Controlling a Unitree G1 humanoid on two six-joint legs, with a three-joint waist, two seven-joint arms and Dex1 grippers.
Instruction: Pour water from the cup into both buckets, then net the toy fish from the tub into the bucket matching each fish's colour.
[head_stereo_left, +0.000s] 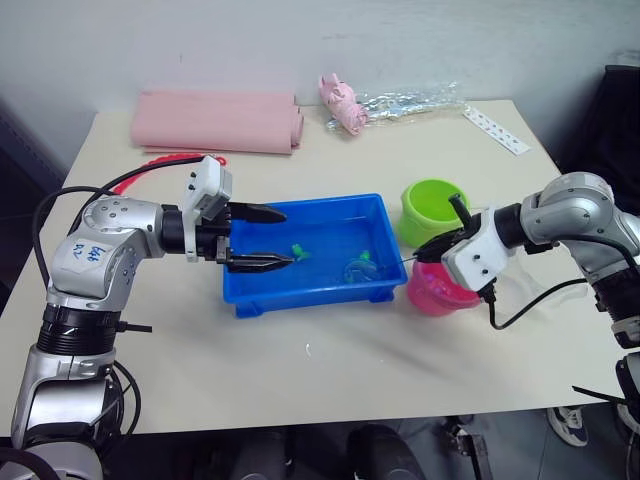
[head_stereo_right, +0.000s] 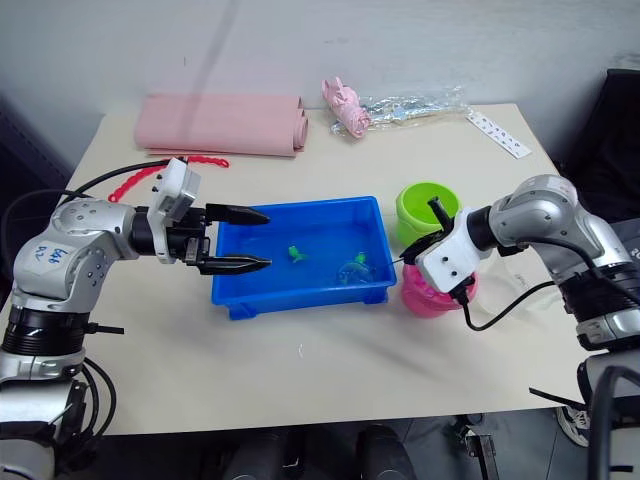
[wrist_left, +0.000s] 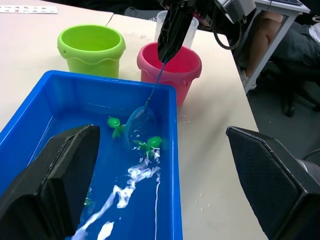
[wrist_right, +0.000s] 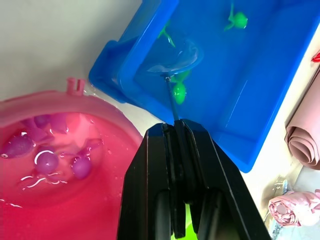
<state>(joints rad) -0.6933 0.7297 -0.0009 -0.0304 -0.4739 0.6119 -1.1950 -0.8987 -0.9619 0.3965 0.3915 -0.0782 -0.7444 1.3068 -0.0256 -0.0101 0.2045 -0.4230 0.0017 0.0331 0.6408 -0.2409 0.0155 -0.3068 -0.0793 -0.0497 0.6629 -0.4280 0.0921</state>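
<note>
Your right gripper, clamped on the net handle, dips its hoop in the tub; its wrist view reveals purple fish in the pink bucket. Your left gripper gapes empty over the tub on the beige table.

Over the tub we find its left end taken up by our left hand, fingers spread wide above the water. At the right end our right hand pinches the net handle, the wire slanting across the tub's right rim with the hoop in the water. The middle of the tub lies open between them. The green bucket and pink bucket crowd just beside that right rim. The near tabletop in front of the tub is bare; a folded pink cloth lines the far edge.
</note>
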